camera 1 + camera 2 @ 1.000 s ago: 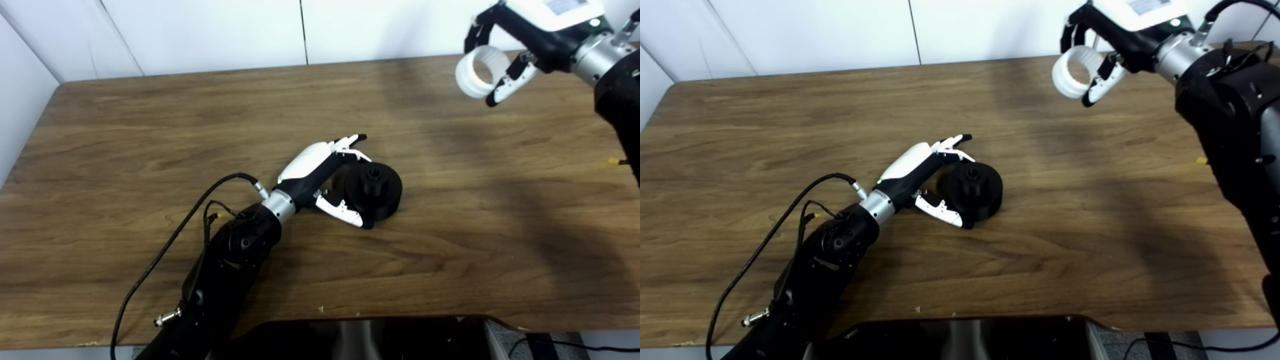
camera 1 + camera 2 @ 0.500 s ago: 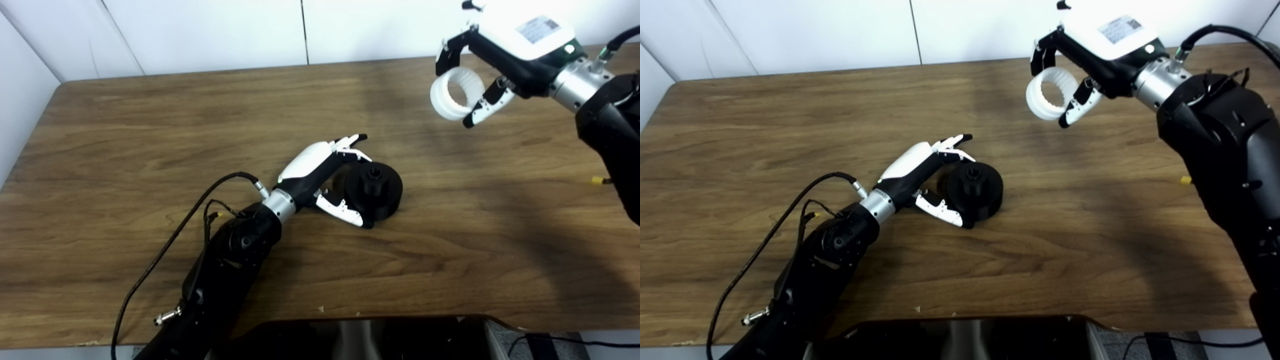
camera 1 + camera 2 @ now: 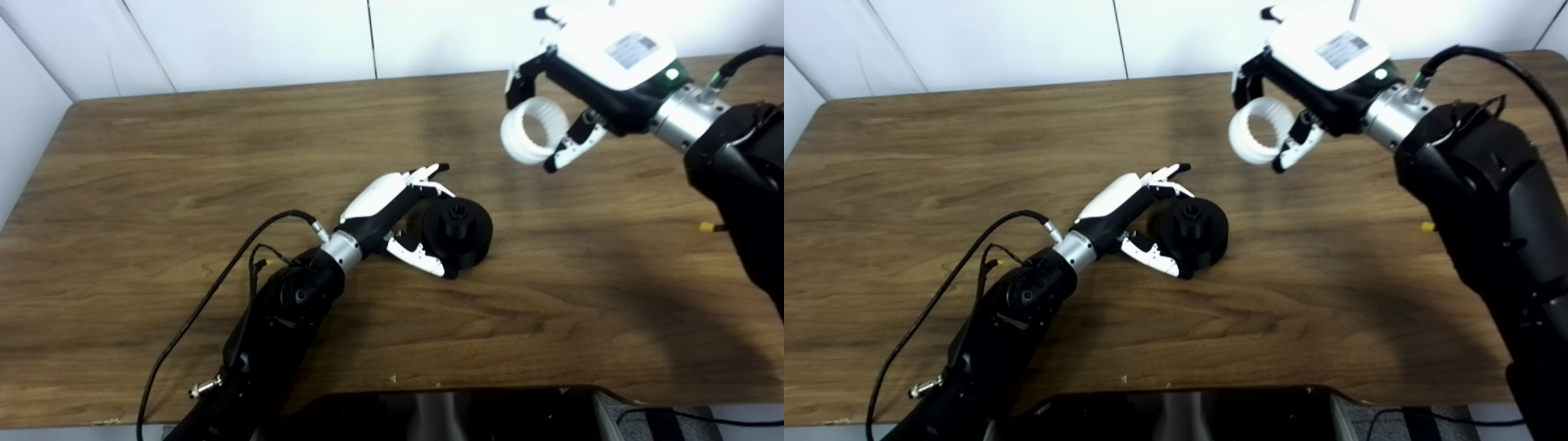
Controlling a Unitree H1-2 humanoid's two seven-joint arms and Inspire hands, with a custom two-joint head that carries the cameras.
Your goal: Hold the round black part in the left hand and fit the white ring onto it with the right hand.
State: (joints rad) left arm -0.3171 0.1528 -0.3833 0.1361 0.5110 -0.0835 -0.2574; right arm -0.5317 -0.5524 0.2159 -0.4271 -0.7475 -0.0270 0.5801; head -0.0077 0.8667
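Observation:
The round black part (image 3: pixel 460 231) rests on the wooden table (image 3: pixel 153 177) near its middle, with a short hub sticking up from its top. My left hand (image 3: pixel 401 211) is shut on its left side, thumb under the front rim and fingers over the back. My right hand (image 3: pixel 588 73) is up in the air at the upper right, shut on the white ring (image 3: pixel 530 131). The ring's hole faces the camera, and it hangs above and to the right of the black part, well apart from it.
A black cable (image 3: pixel 208 300) loops beside my left forearm on the table. White wall panels (image 3: pixel 257 37) stand behind the far table edge. A dark glossy surface (image 3: pixel 441 416) lies below the near edge.
My right hand has carried the white ring to the left and a little down, closer to the black part. The left hand and the black part have not moved.

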